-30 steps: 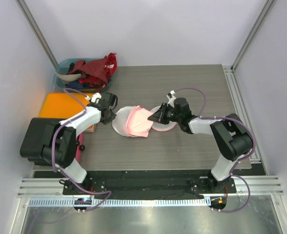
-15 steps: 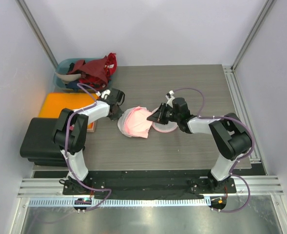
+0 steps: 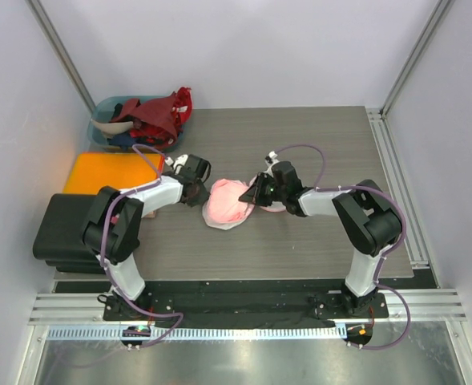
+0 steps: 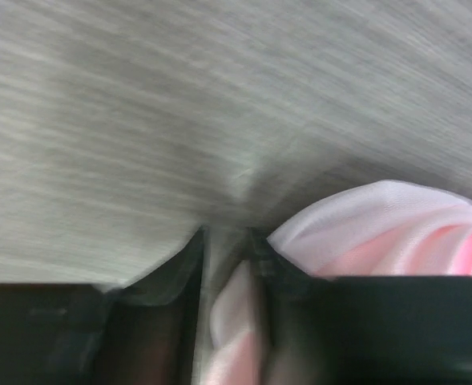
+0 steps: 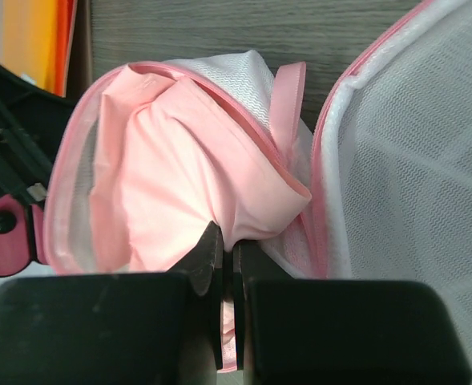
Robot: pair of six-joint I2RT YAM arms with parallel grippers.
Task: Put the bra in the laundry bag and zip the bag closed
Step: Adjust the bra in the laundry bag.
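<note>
The laundry bag (image 3: 215,218) is a white mesh pouch with pink trim, lying open at the table's middle. The pink bra (image 3: 229,202) is bunched in its left half. In the right wrist view the bra (image 5: 183,160) fills the left half and the bag's other mesh half (image 5: 412,184) stands at the right. My right gripper (image 3: 256,195) (image 5: 229,241) is shut on a fold of the bra at the bag's rim. My left gripper (image 3: 195,192) (image 4: 227,245) is at the bag's left edge, its jaws slightly open at the white and pink fabric (image 4: 236,313).
A teal bin (image 3: 107,108) with red and dark clothes stands at the back left. An orange pad (image 3: 111,172) and a black block (image 3: 63,228) lie at the left of the table. Metal frame rails run along the right edge and the front.
My left gripper has moved right against the bag's left edge. The right gripper has moved down a little. The bag and bra are pushed together into a narrower bunch.
</note>
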